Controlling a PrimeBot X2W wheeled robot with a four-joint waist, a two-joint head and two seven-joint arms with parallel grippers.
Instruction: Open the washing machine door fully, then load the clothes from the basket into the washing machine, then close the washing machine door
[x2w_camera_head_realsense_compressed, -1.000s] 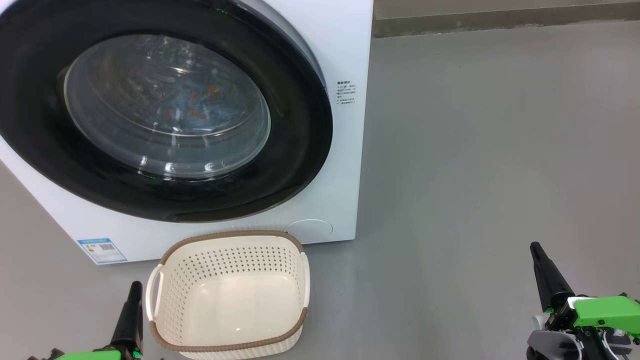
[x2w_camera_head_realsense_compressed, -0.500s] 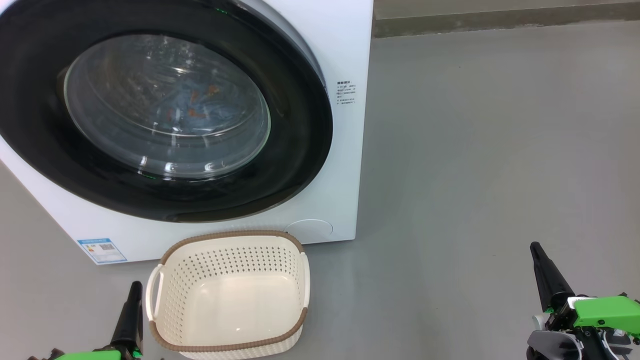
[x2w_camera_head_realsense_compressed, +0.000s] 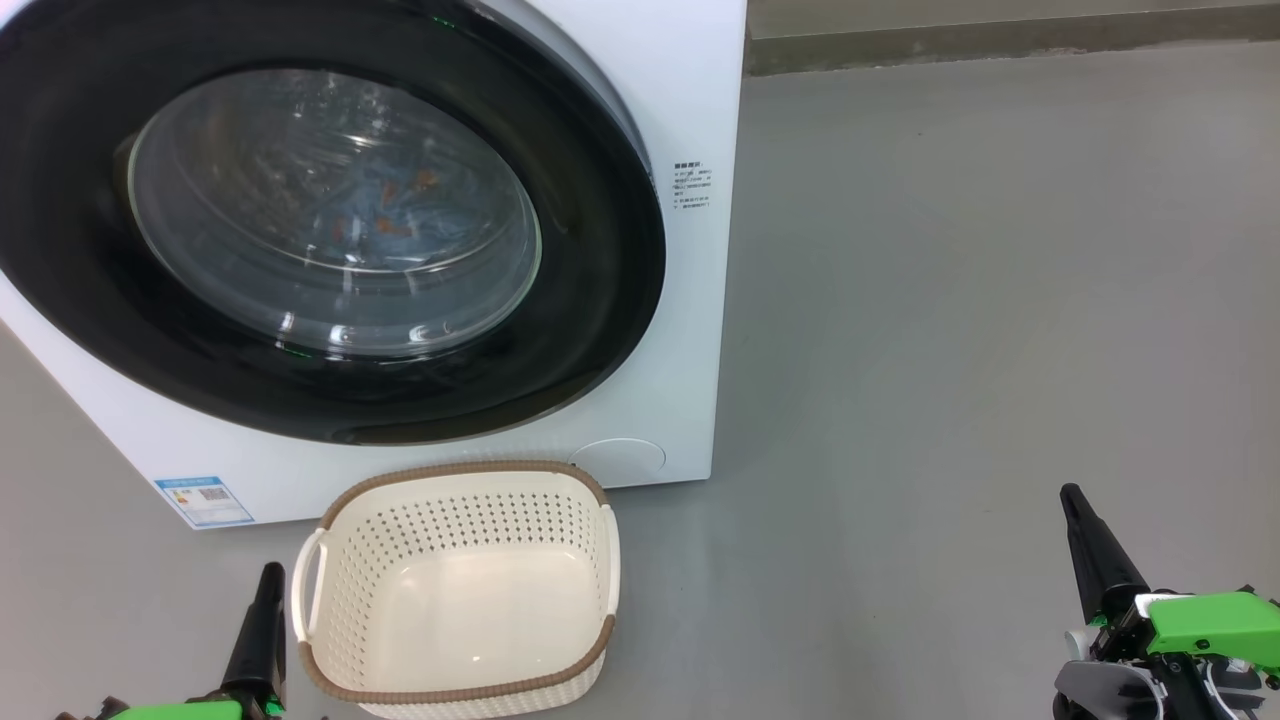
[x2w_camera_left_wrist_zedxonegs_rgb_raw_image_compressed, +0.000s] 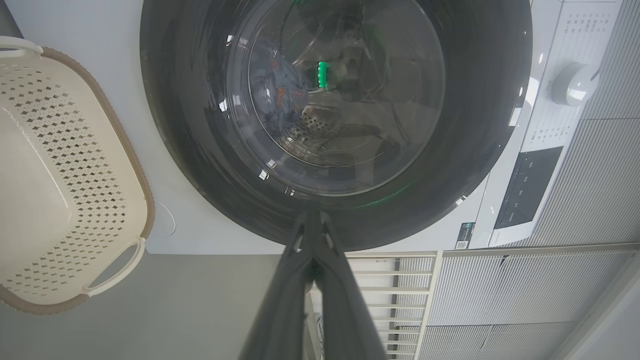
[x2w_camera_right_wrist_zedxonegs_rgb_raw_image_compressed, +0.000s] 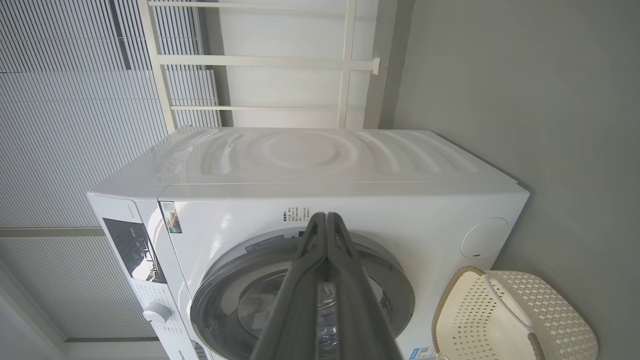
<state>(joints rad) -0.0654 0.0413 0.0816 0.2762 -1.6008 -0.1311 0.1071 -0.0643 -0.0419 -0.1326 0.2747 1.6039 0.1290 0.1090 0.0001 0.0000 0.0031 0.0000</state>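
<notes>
The white washing machine (x2w_camera_head_realsense_compressed: 690, 330) stands on the floor with its round black door (x2w_camera_head_realsense_compressed: 600, 300) lying closed against the front. Through the glass window I see blue clothes (x2w_camera_head_realsense_compressed: 385, 215) with orange motifs inside the drum. They also show in the left wrist view as clothes (x2w_camera_left_wrist_zedxonegs_rgb_raw_image_compressed: 272, 87). The cream basket (x2w_camera_head_realsense_compressed: 455, 470) sits empty on the floor in front of the machine. My left gripper (x2w_camera_head_realsense_compressed: 268, 575) is shut at the basket's left side. My right gripper (x2w_camera_head_realsense_compressed: 1070, 495) is shut over the floor far right of the basket. Neither holds anything.
Grey floor (x2w_camera_head_realsense_compressed: 950, 300) stretches to the right of the machine. A low wall base (x2w_camera_head_realsense_compressed: 1000, 40) runs along the back. In the wrist views a white rack (x2w_camera_right_wrist_zedxonegs_rgb_raw_image_compressed: 345, 65) and ribbed wall panels (x2w_camera_right_wrist_zedxonegs_rgb_raw_image_compressed: 75, 100) stand beside the machine.
</notes>
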